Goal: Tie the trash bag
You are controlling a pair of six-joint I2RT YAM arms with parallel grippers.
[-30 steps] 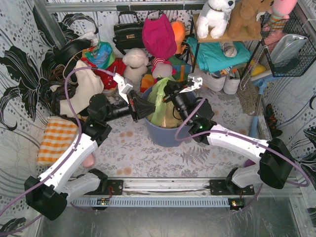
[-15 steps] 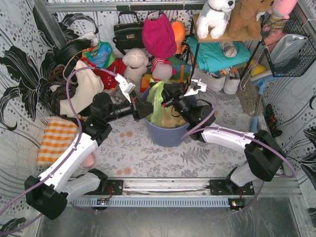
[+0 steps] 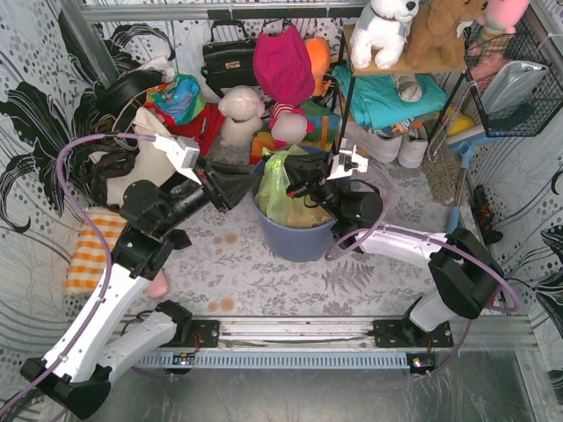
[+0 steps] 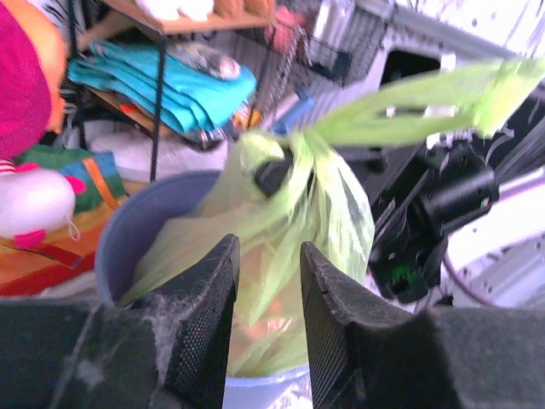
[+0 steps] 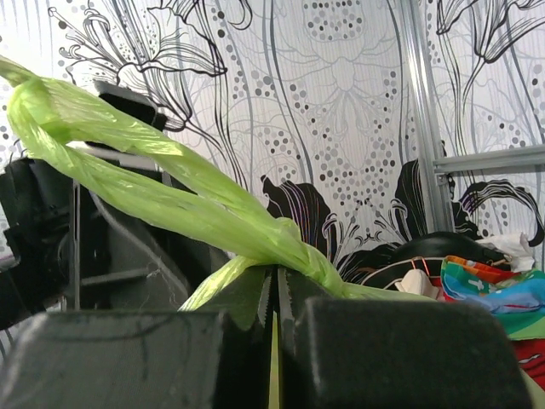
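The light-green trash bag (image 3: 280,192) sits in the round blue-grey bin (image 3: 295,239), with brown paper showing through. Its top is gathered into a twisted strand (image 5: 170,187) that shows in the right wrist view. My right gripper (image 3: 296,174) is over the bag's top, shut on that green plastic (image 5: 275,285). My left gripper (image 3: 242,183) is open and empty just left of the bin, apart from the bag. In the left wrist view its fingers (image 4: 213,290) frame the bag (image 4: 289,213), and the strand (image 4: 409,106) runs off to the upper right.
Stuffed toys (image 3: 242,114), a black handbag (image 3: 227,54) and clothes are piled behind the bin. A shelf (image 3: 396,66) stands back right, with a wire basket (image 3: 519,79) beyond it. An orange checked cloth (image 3: 101,251) lies left. Patterned walls enclose both sides.
My left arm has drawn back to the left, away from the bag, with its gripper open. My right gripper has shifted slightly left over the bag's top, still pinching it.
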